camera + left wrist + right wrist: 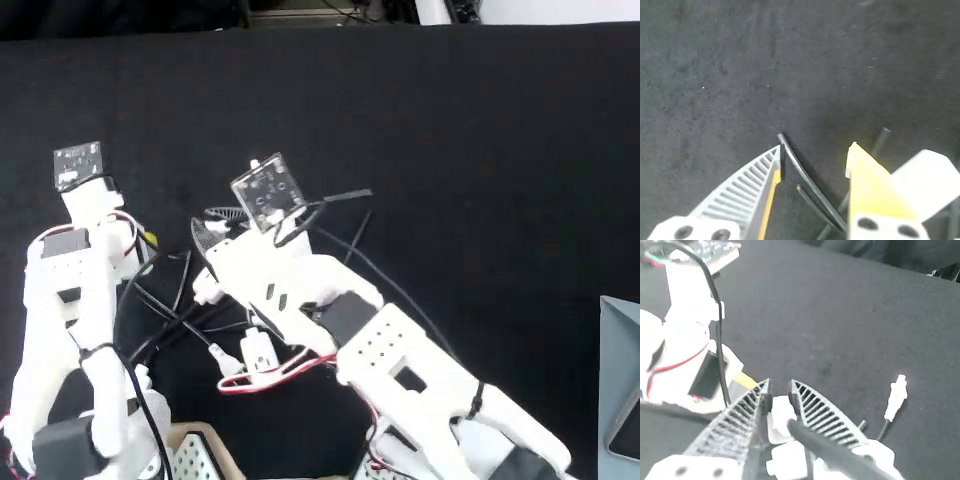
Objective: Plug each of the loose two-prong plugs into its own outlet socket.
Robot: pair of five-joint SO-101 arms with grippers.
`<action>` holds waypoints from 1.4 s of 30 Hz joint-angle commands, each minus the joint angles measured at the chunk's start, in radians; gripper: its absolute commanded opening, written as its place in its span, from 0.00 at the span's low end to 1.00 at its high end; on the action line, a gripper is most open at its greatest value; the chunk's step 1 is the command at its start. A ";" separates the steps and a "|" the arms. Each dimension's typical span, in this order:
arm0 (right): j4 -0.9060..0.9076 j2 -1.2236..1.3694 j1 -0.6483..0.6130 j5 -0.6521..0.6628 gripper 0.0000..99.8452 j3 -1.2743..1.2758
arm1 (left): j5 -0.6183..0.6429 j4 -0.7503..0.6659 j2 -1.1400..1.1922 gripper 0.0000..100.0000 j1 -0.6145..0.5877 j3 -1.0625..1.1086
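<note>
Right fingers (815,412) pinch white plug (779,414) | left fingers (867,182) spread | black cloth table (480,150)

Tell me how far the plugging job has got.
Done: nothing visibly mated. In hand: the right gripper pinches a white part, plug or socket unclear; the left gripper is open over a black wire. Left: a loose plug lies on the table, so seemingly every pairing.

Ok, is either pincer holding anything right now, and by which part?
The right pincer is shut on what looks like a white plug, pinched across its body. The left pincer is open and holds nothing.
</note>
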 commanded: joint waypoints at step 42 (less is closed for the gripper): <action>0.137 -0.090 0.060 -0.015 0.01 -0.042 | 0.190 -0.126 -1.014 0.22 0.170 0.446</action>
